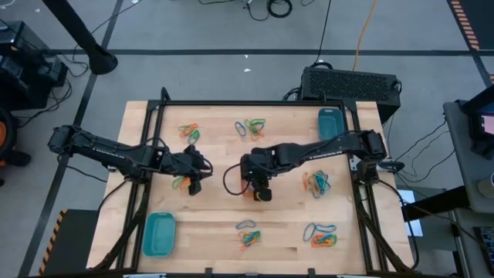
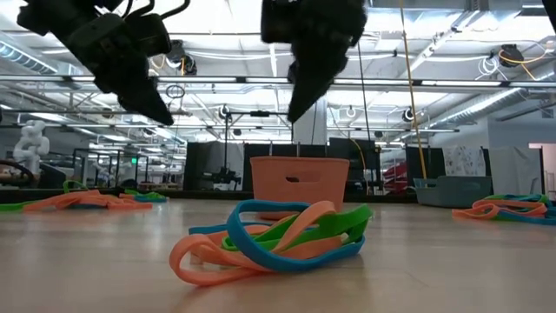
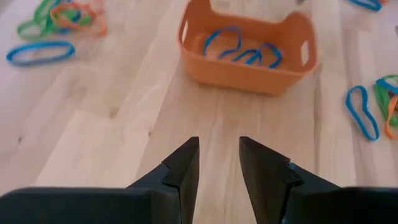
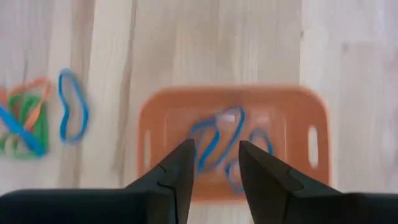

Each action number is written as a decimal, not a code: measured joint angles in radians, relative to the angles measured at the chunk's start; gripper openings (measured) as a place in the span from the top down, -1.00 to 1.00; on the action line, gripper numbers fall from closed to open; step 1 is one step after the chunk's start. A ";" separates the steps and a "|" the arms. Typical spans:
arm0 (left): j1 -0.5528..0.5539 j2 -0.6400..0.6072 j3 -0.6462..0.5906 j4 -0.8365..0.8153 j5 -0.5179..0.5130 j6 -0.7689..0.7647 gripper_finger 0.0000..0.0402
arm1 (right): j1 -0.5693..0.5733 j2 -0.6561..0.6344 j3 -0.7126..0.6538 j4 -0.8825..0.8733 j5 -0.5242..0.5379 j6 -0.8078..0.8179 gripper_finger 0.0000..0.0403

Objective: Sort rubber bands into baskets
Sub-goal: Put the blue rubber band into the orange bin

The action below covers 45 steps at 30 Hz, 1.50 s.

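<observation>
The orange basket [image 3: 249, 53] stands on the table's middle and holds several blue rubber bands [image 4: 217, 140]. My right gripper [image 4: 216, 144] hangs open and empty just above it, pointing down; the basket shows only as an orange edge [image 1: 250, 194] under it in the high view. My left gripper [image 3: 219, 142] is open and empty to the basket's left, above bare wood, pointing toward the basket. Two teal baskets stand at the near left [image 1: 160, 234] and the far right [image 1: 329, 122]. Mixed orange, blue and green bands lie in several piles.
Band piles lie at the far left [image 1: 189, 133], far middle [image 1: 251, 126], right [image 1: 316, 183], near middle [image 1: 248, 235] and near right [image 1: 320, 235], and one lies by my left gripper [image 1: 181, 182]. A black frame [image 1: 255, 103] borders the table.
</observation>
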<state>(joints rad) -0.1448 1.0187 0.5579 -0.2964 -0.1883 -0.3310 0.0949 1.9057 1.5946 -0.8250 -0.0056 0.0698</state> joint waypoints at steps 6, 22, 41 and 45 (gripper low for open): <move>-0.003 0.000 0.000 -0.081 -0.008 -0.077 0.40 | 0.075 -0.043 0.003 -0.046 0.001 0.006 0.42; -0.167 0.185 0.000 0.331 0.160 0.053 0.40 | 0.401 -0.060 -0.044 0.055 0.167 0.165 0.42; -0.284 0.413 0.183 0.467 0.257 0.132 0.40 | 0.592 -0.060 -0.066 -0.535 0.202 0.842 0.42; -0.283 0.414 0.183 0.457 0.256 0.130 0.40 | 0.601 -0.072 -0.156 -0.534 0.186 0.823 0.42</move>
<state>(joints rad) -0.4278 1.4326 0.7410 0.1605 0.0682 -0.2008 0.6955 1.8335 1.4390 -1.3588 0.1809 0.8925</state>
